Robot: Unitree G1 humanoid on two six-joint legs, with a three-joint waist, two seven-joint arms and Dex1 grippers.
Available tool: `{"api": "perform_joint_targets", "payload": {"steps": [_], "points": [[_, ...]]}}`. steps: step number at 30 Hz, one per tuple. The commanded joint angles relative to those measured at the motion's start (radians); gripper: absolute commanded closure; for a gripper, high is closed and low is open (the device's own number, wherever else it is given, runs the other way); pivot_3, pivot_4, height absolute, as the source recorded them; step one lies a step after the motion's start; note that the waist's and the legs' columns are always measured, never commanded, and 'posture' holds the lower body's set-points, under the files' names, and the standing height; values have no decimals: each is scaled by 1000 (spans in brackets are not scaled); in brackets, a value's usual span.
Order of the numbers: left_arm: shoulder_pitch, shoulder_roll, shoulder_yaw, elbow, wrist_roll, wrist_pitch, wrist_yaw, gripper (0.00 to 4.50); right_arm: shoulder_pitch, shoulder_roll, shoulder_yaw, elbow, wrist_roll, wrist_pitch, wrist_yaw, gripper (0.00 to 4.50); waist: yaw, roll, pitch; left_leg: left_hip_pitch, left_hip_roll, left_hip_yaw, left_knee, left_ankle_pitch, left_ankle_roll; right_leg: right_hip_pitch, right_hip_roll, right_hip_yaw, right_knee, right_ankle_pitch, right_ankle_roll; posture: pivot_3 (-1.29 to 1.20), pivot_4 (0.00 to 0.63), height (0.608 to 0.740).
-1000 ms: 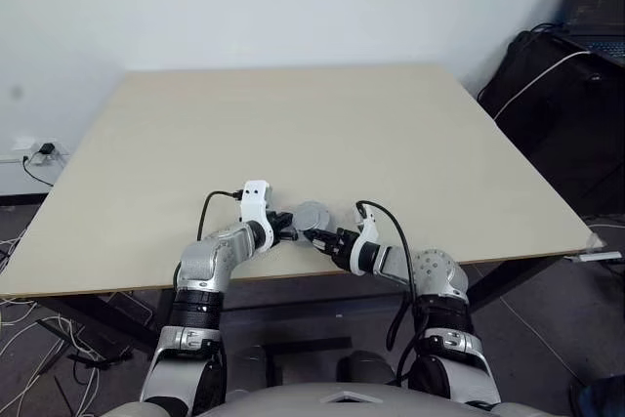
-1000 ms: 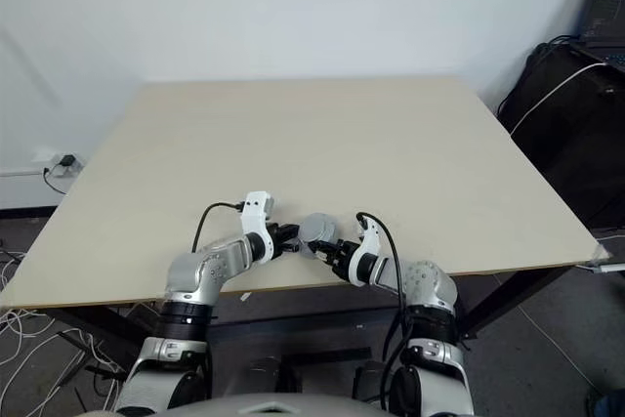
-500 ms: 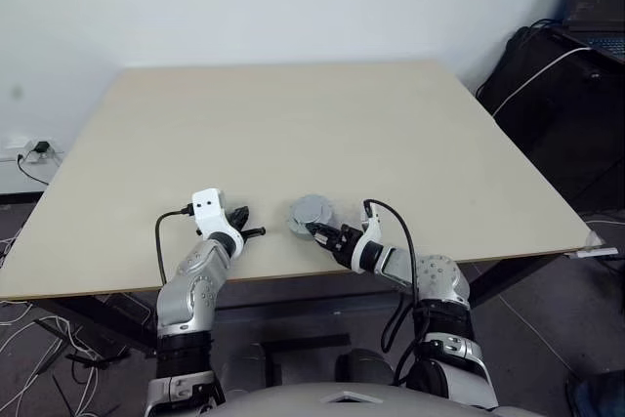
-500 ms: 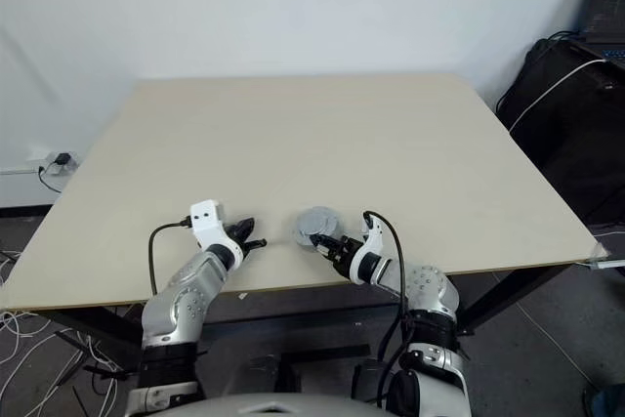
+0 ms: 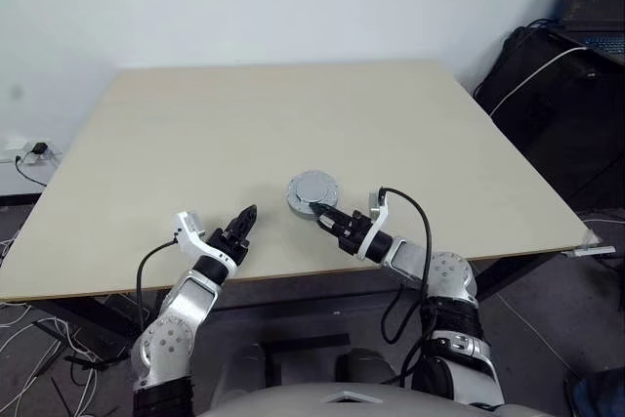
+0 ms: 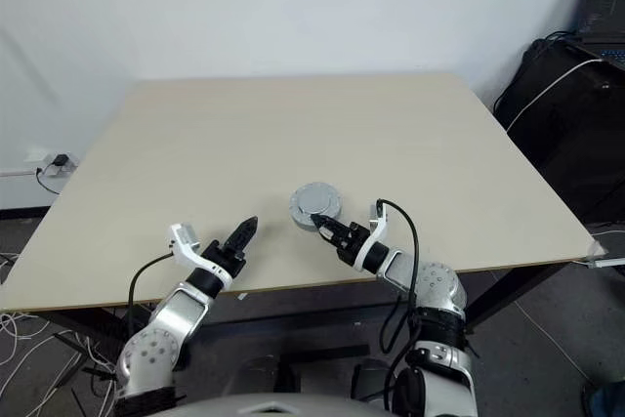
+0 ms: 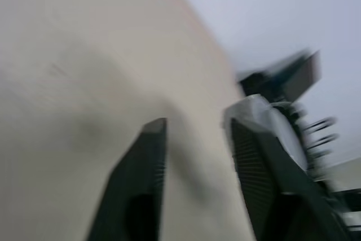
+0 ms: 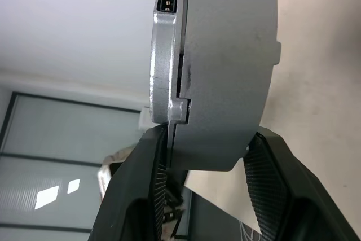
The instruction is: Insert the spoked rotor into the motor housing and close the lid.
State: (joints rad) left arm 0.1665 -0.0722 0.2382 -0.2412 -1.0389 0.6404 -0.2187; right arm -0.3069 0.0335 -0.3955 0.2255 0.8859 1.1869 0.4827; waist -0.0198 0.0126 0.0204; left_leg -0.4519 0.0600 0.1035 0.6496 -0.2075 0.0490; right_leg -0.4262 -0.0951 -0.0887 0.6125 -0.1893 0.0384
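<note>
Left gripper: has let go and pulled back toward the table's near edge, left of the assembly. Its fingers stand apart in the left wrist view with nothing between them.

Right gripper: clamped on the closed motor housing, one finger on each flat face, holding it on its own.

Lid: sits flush against the housing, just a thin seam between the two in the right wrist view.

Spoked rotor: can't see it, so I'd guess it's shut inside.

Where it is: near the table's near edge, about mid-width. Can't tell if it rests on the surface or is held just above it.

Vs a second ago: both grippers were bunched together at the disc; now the left is well clear.

Meaning: looks like the lid is on, task pretty much done.
</note>
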Motion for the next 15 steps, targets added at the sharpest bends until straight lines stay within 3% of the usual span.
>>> {"api": "perform_joint_targets", "payload": {"steps": [1,4,15], "points": [[66,-178,-32,-80,-195,-11,4,1006,-42,-2,12,-68,65,11,21,2849,-2,0,0,0,0,0,0,0,0,0,0,0,0,0,0,0,0,740],[102,-175,-66,-87,-280,-28,19,43,-45,-7,20,-88,81,33,16,2849,-1,0,0,0,0,0,0,0,0,0,0,0,0,0,0,0,0,740],[124,-117,-192,-40,-435,-70,39,14,-51,-46,106,-165,155,194,33,2849,-1,0,0,2,0,1,0,0,0,1,0,0,1,0,0,0,0,740]]}}
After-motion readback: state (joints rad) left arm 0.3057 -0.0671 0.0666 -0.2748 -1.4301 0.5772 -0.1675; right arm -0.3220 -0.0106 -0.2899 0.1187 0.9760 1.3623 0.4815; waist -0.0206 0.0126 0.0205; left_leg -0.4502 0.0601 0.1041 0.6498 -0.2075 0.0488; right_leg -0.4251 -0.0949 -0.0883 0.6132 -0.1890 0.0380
